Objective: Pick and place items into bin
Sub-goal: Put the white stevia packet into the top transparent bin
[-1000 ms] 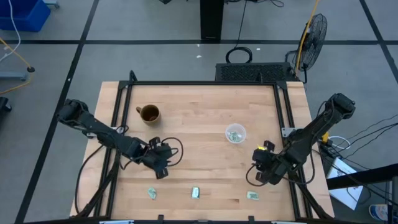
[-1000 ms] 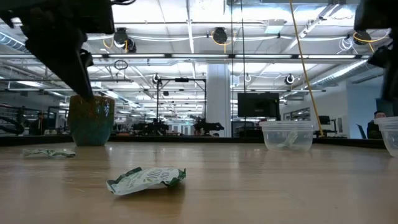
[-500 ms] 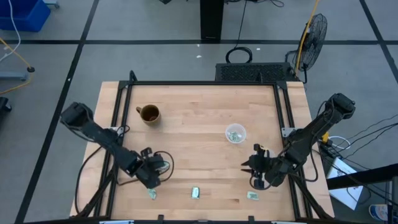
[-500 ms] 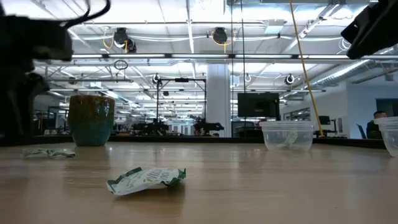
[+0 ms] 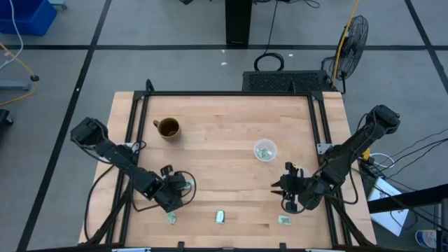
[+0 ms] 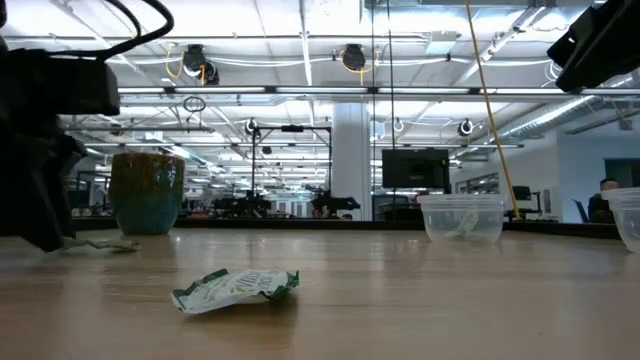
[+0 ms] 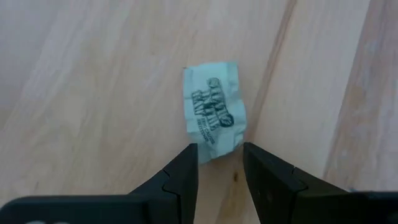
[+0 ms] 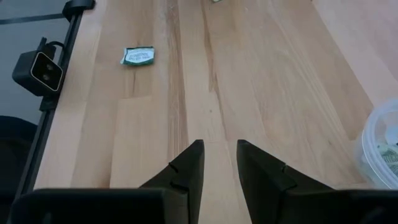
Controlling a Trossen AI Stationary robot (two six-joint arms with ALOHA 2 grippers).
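From above: left gripper low near the front edge of the table, a pale green packet lying just ahead of its tips. Silvery packet off to that gripper's far side, toward the middle. Right gripper over bare wood, a third packet just beside it at the front edge, clear bin a little beyond it, brown mug well apart at the rear left.

Down at table height: crumpled green-and-white packet flat on the wood up front, mug upright behind, bin to the right, dark arm down at the left edge beside another flat packet.

Through the left wrist: fingers narrowly parted, nothing gripped, printed packet lying flat right at the tips, its near edge just between them.

Through the right wrist: fingers narrowly parted, holding nothing, bare boards between; one packet well ahead, bin rim off to one side with packets inside.
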